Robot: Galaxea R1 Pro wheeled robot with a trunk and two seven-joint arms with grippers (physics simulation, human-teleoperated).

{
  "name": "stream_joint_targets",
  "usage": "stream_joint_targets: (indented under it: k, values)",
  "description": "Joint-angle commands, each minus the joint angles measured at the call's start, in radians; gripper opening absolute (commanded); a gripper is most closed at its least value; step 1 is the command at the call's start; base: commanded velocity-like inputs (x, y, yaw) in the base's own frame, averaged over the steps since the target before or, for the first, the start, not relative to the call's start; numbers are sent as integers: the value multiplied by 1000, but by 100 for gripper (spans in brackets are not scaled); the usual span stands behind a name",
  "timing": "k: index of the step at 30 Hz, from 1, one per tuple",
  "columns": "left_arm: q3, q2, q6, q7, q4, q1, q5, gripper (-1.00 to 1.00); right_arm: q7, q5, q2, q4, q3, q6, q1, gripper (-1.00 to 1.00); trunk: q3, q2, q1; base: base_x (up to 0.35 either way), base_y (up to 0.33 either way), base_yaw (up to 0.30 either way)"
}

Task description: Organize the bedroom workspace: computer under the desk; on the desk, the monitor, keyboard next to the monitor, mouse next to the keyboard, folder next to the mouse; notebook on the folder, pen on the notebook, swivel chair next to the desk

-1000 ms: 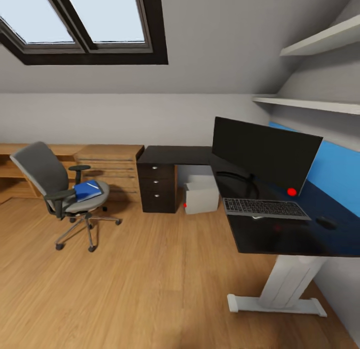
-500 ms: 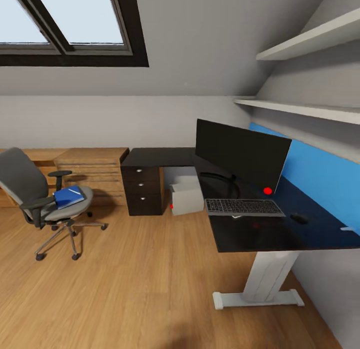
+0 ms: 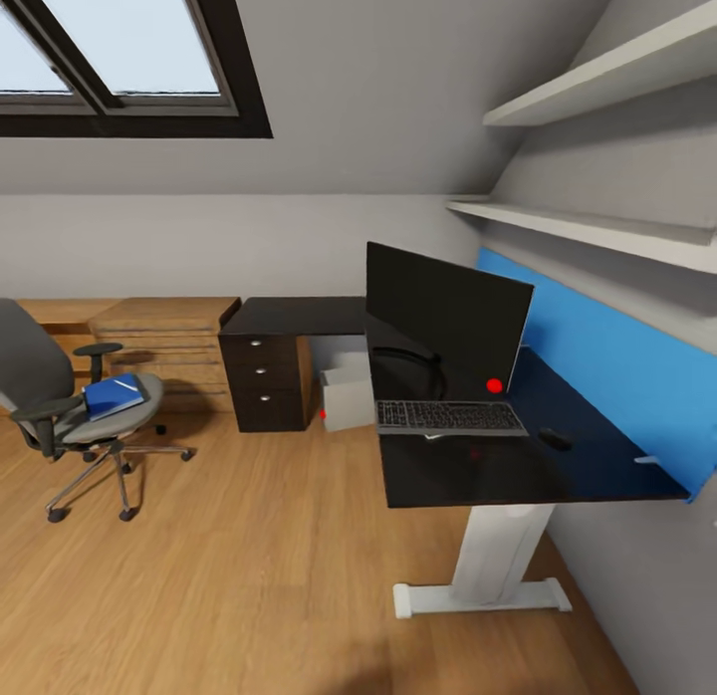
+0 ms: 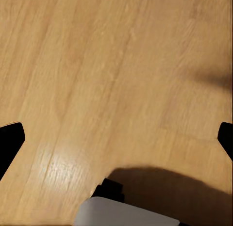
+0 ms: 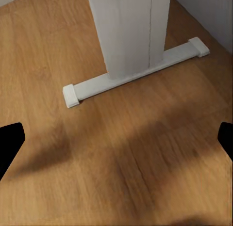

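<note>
A: Right, wood floor (image 3: 249, 576) up close, and the desk (image 3: 518, 471) stands on a white leg (image 5: 131, 37) under a sloped ceiling with a skylight (image 3: 119, 38).

B: Count it off. One keyboard (image 3: 450, 417) at the monitor's foot, one mouse (image 3: 554, 438) just beside it, one monitor (image 3: 443, 322) behind.

A: One computer (image 3: 347, 397) under the desk by the three-drawer unit (image 3: 263, 381).

B: Farther off, one swivel chair (image 3: 70, 406), well apart from the desk, the blue folder (image 3: 112, 396) flat on its seat.

A: The grippers?

B: Left gripper (image 4: 116, 138) spread wide, fingertips (image 4: 9, 141) at the frame edges, nothing between, floor beyond. Right gripper (image 5: 116, 138) equally wide, empty, facing the leg.
</note>
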Motion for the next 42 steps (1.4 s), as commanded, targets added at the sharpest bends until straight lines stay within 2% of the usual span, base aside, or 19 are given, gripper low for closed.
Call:
stream_joint_targets:
  k: [1,16,27,42]
  values:
    - [-9,0,-2,7,0,-1,2,100,10,-4,0,2,-8,-2,-1,100,2,7,-4,0,-317,0]
    - [-9,-1,-4,6,0,-1,2,100,10,-3,0,2,-8,-2,-1,100,49,112,-61,0,-320,0]
    - [-8,0,-7,5,0,-1,2,100,10,-3,1,2,-8,-2,-1,100,84,189,-104,0,-36,0]
    - [-8,0,-6,5,0,-1,4,100,11,-4,3,3,-9,-2,-1,100,84,189,-104,0,0,42]
